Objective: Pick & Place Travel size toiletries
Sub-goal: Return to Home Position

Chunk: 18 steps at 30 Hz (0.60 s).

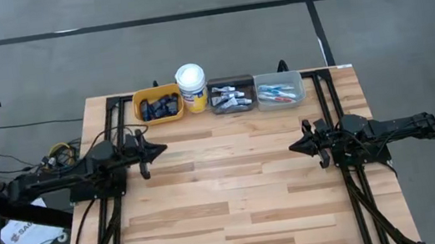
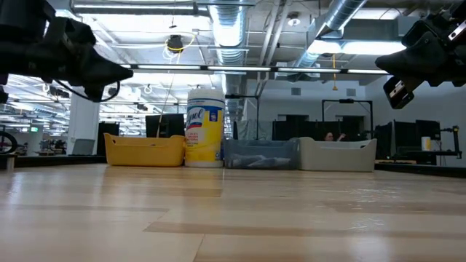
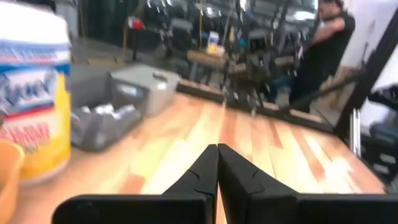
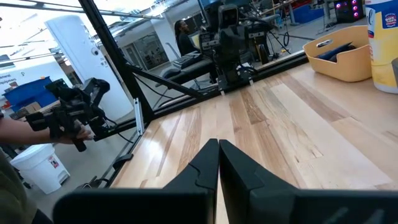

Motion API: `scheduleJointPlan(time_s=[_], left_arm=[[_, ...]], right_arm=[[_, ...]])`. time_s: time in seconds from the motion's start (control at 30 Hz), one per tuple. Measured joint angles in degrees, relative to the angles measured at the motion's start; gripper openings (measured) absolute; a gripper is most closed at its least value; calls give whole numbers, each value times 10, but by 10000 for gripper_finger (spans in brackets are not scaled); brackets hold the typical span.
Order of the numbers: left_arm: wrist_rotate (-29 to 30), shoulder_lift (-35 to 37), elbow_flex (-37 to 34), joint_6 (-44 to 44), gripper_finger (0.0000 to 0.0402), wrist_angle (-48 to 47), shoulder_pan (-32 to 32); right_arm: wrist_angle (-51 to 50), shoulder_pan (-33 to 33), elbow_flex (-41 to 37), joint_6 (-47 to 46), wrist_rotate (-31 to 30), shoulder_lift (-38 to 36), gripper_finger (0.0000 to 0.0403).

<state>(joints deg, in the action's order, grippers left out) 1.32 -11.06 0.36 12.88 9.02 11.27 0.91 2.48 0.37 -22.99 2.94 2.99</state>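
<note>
The travel size toiletries lie in three bins along the table's far edge: dark mini tubes in a yellow bin (image 1: 158, 104), white tubes in a dark bin (image 1: 232, 96), toothbrushes in a grey bin (image 1: 279, 91). My left gripper (image 1: 162, 149) hovers shut over the table's left side, pointing level toward the right; its fingers (image 3: 217, 163) meet with nothing between them. My right gripper (image 1: 292, 146) hovers shut over the right side, pointing left, its fingers (image 4: 219, 155) also together and empty.
A white-lidded yellow wipes tub (image 1: 191, 87) stands between the yellow and dark bins. Black arm frames (image 1: 109, 128) run along both table sides. A person (image 3: 328, 37) stands beyond the table, and a hand (image 4: 18, 124) holds a control device there. The wooden tabletop (image 1: 234, 187) lies bare between the arms.
</note>
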Motion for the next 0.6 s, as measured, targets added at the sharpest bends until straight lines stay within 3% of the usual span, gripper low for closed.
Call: scheduleJointPlan(time_s=[0.17, 0.27, 0.4, 0.5, 0.53, 0.6], left_arm=[[1, -47, 0, 8, 3, 7, 0], [-43, -57, 0, 93, 2, 73, 0], [-245, -43, 0, 7, 4, 234, -5], [-420, -24, 0, -5, 6, 239, -5], [-445, -21, 0, 14, 6, 227, -5], [-438, -20, 0, 45, 3, 218, -5]], right_arm=[[0, 0, 0, 0, 0, 0, 5], [0, 0, 0, 0, 0, 0, 5], [0, 0, 0, 0, 0, 0, 5], [0, 0, 0, 0, 0, 0, 5], [0, 0, 0, 0, 0, 0, 5], [0, 0, 0, 0, 0, 0, 5]])
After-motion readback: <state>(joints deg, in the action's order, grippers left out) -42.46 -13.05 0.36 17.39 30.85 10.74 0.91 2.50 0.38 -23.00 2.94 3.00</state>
